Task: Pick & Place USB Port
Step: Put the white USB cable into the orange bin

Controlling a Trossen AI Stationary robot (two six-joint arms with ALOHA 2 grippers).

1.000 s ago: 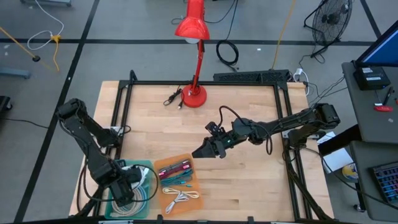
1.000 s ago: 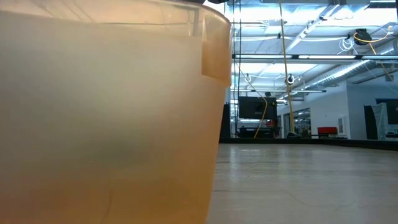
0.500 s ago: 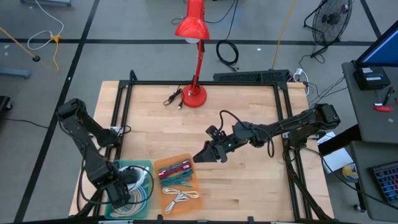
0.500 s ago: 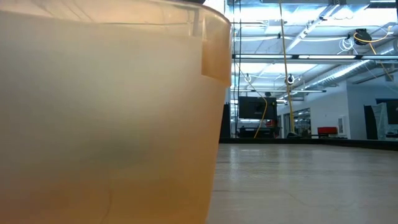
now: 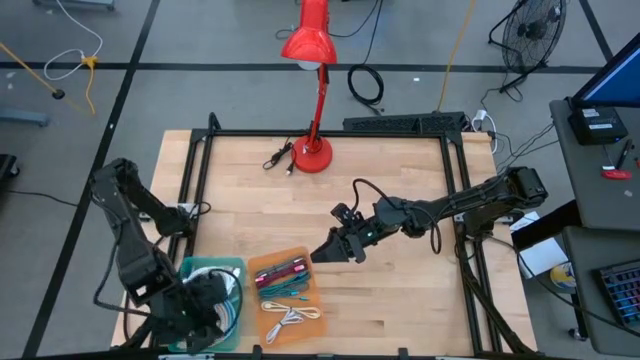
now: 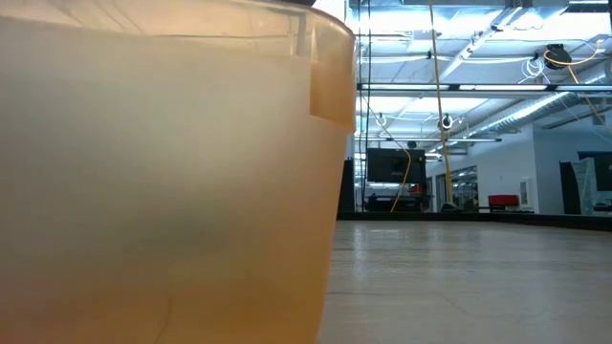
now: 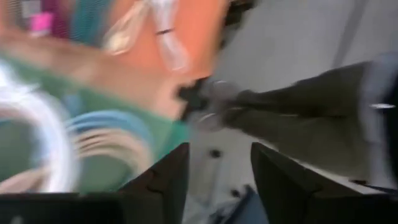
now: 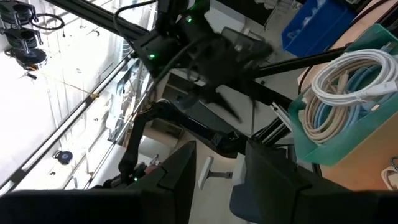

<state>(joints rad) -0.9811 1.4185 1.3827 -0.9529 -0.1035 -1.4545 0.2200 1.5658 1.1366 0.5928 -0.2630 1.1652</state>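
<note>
Wood table (image 5: 400, 290): left pincer (image 7: 214, 165) open over green tray (image 5: 236, 265); right pincer (image 5: 322, 248) open.

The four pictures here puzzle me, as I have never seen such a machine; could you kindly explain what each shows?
It is a robot with two dark arms at a wooden table. The high view looks straight down. The left gripper hangs over a green bin of coiled cables at the near left corner. The right gripper reaches over the table's middle, beside an orange tray holding more cables. A red lamp stands at the far edge. The low view sits at table height, and an orange container wall fills most of it. The two wrist views look past each arm's own fingers, which stand apart with nothing between them.
</note>
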